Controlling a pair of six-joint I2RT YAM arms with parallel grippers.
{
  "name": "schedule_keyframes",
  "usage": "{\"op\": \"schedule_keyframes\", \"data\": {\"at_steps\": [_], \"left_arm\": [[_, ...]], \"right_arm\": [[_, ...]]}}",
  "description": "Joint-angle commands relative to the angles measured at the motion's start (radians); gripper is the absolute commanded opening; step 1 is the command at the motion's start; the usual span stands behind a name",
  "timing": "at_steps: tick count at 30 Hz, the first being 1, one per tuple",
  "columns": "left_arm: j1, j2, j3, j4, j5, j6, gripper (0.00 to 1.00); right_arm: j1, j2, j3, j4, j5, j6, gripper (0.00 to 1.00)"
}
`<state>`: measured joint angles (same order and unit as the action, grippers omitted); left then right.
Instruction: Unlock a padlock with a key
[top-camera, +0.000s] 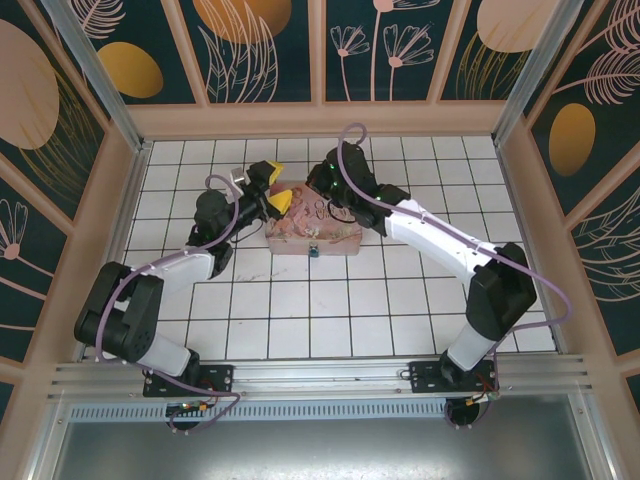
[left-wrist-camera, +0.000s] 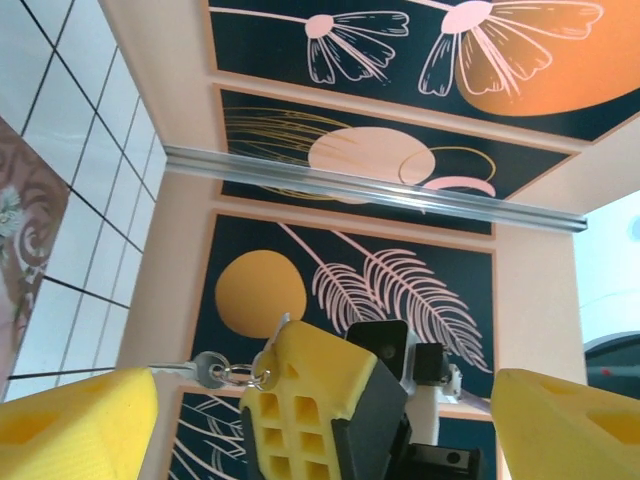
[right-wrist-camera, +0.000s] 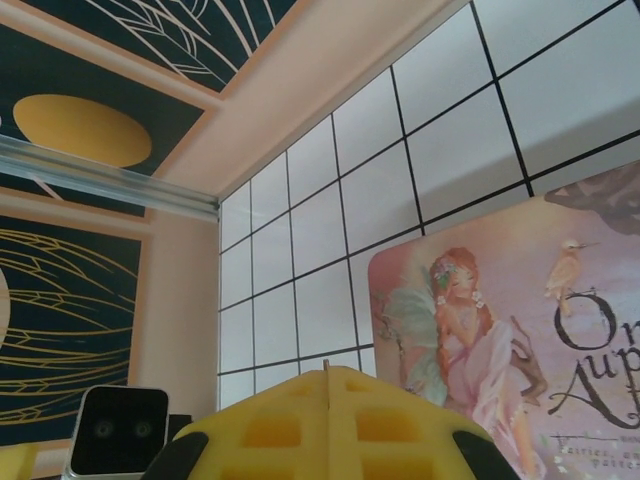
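White tiles cover the worktop (top-camera: 300, 310), and a pink tin box (top-camera: 335, 240) lies in the middle of it. We see the padlock (top-camera: 313, 250) at the near edge of the tin; its shackle is too small to judge. Over the far edge of the tin, the right pincer (right-wrist-camera: 326, 405) is closed and pinches the key (left-wrist-camera: 208, 372). The left pincer (top-camera: 272, 187) stands wide open at the tin's far left corner and holds nothing. We judge that the key is in hand, while putting it into the lock and turning it are not yet done.

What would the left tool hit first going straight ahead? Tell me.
Probably the right tool, shut on the key, straight ahead between the left tool's open fingers; how far off is unclear.
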<state>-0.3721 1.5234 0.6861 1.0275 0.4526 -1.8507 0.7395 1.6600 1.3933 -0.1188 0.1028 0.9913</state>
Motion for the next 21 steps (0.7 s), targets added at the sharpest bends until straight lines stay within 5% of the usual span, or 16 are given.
{"op": "schedule_keyframes", "data": {"at_steps": [1,21], "left_arm": [[-0.011,0.023,-0.001,0.103,-0.023,-0.083,0.86],[-0.036,0.117,-0.002,0.234,-0.079,-0.194,0.84]], "right_arm": [[0.011,0.024,0.045,0.051,-0.013,0.033,0.00],[0.070,0.106,0.130,0.074,-0.038,0.057,0.00]]}}
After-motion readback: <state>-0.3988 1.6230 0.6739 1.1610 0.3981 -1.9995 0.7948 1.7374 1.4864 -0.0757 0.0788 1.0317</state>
